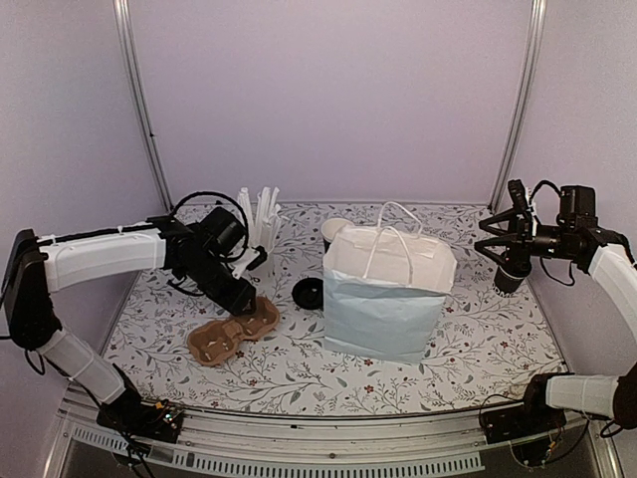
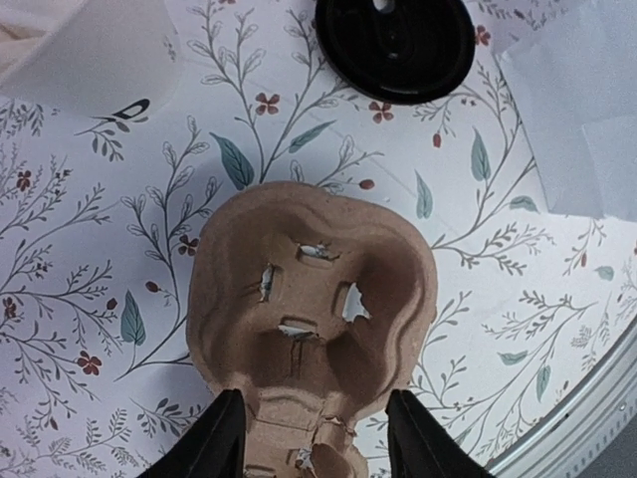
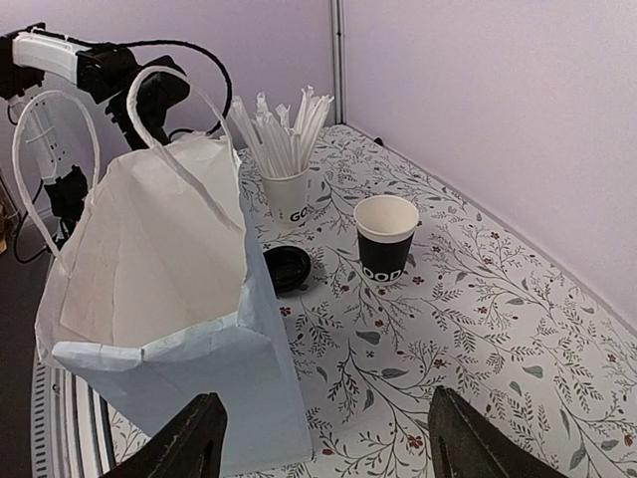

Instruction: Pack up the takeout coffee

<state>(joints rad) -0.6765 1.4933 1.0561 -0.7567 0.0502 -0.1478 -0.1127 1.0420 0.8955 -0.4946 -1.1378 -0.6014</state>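
Note:
One black takeout coffee cup (image 3: 386,239) with a cream inside stands behind the pale blue bag (image 1: 383,299); its rim shows in the top view (image 1: 335,229). A second black cup (image 1: 511,276) stands at the far right, just below my right gripper (image 1: 486,237). That gripper is open and empty, above the table and facing the bag (image 3: 169,329); its midpoint lies low in the right wrist view (image 3: 328,448). My left gripper (image 1: 242,302) is open and is above the narrow middle of a brown pulp cup carrier (image 2: 314,289), fingers (image 2: 214,443) on either side.
A white cup of straws (image 1: 261,227) stands at the back left. A flat black lid (image 1: 307,292) lies between the carrier (image 1: 234,332) and the bag. The bag stands open in the middle with white handles up. Purple walls enclose the table.

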